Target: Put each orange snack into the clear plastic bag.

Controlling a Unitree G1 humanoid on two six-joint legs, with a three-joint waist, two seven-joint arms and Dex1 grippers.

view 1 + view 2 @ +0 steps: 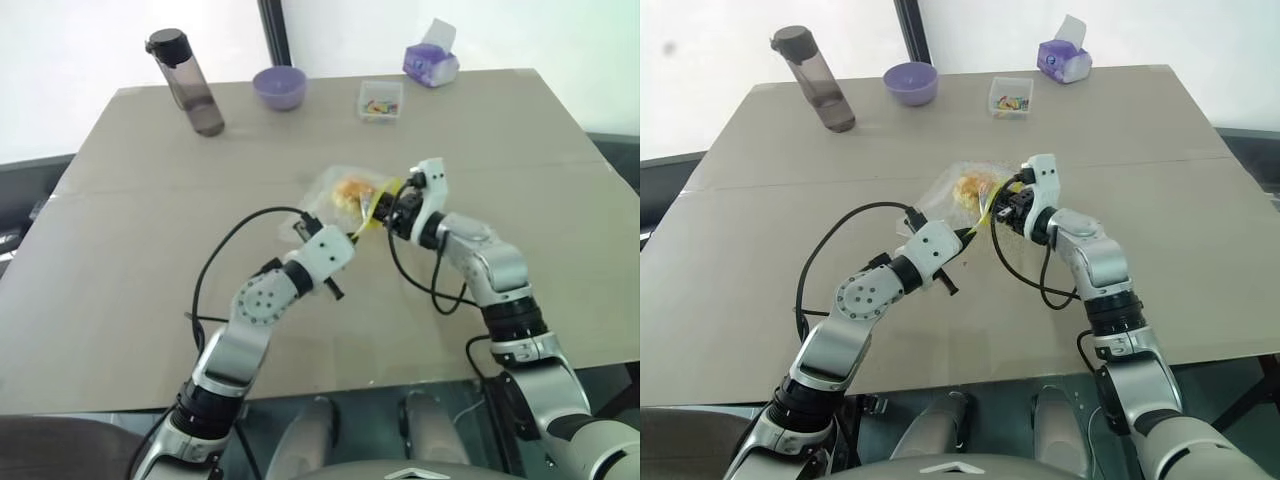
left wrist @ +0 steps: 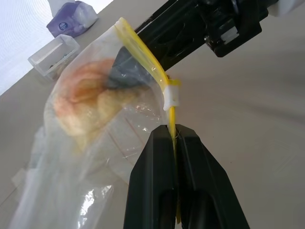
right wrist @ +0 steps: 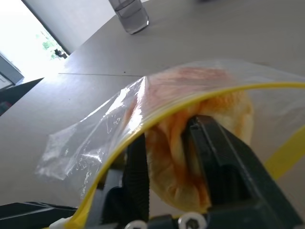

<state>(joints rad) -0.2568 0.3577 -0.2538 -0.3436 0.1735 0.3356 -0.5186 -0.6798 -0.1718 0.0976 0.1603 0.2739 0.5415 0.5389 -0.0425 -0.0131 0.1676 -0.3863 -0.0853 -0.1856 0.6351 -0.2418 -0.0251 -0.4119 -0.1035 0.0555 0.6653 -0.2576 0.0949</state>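
Snack (image 3: 200,138) sits between the right gripper's (image 3: 167,157) parted fingers, inside the bag's mouth and not yet let go. Left gripper (image 2: 175,138) is clenched on the bag's (image 2: 81,157) yellow strip, holding it up above the table (image 1: 130,300). Bag's long axis runs away from the grippers, mouth facing them. No other snack visible, so the job looks nearly done.

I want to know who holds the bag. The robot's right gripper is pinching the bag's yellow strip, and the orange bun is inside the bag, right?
Not quite. The left gripper pinches the yellow strip of the clear plastic bag, as the left wrist view shows. The right gripper reaches into the bag's mouth, fingers around the orange snack, which is inside.
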